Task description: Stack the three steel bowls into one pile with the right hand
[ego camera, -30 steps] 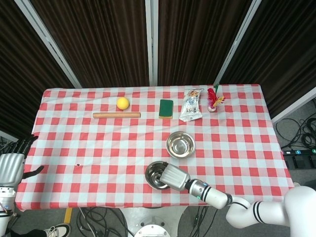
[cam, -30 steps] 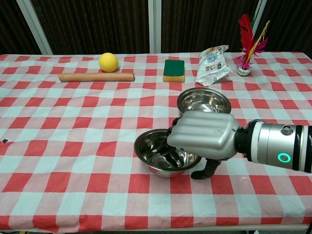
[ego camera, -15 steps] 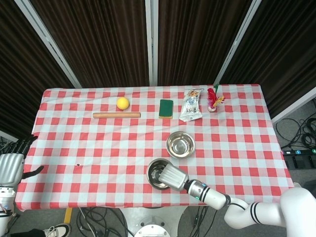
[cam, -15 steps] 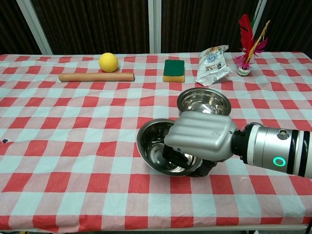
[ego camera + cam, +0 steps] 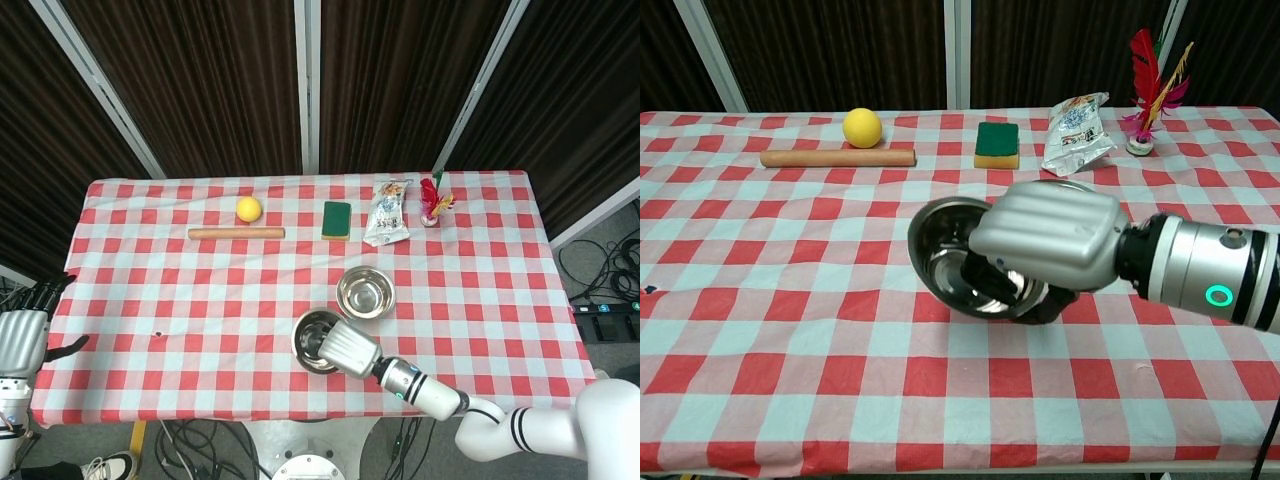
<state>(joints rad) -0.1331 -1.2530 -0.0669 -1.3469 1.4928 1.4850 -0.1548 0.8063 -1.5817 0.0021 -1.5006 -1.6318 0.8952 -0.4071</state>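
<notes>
Two steel bowls show on the red-checked table (image 5: 180, 300). My right hand (image 5: 350, 350) (image 5: 1045, 235) grips one steel bowl (image 5: 315, 338) (image 5: 955, 250) by its rim, with fingers inside it. It hangs above the cloth, tilted with its opening toward the front. The second steel bowl (image 5: 365, 292) stands upright just behind and to the right of the held one; in the chest view my hand hides most of it. My left hand (image 5: 22, 340) hangs off the table's left front corner, fingers apart and holding nothing.
Along the back of the table lie a yellow ball (image 5: 862, 127), a wooden stick (image 5: 837, 157), a green sponge (image 5: 997, 143), a foil snack bag (image 5: 1076, 120) and a feathered shuttlecock (image 5: 1148, 95).
My right hand has lifted the gripped bowl off the cloth, tilted it and carried it back toward the second bowl. The left hand has not moved.
</notes>
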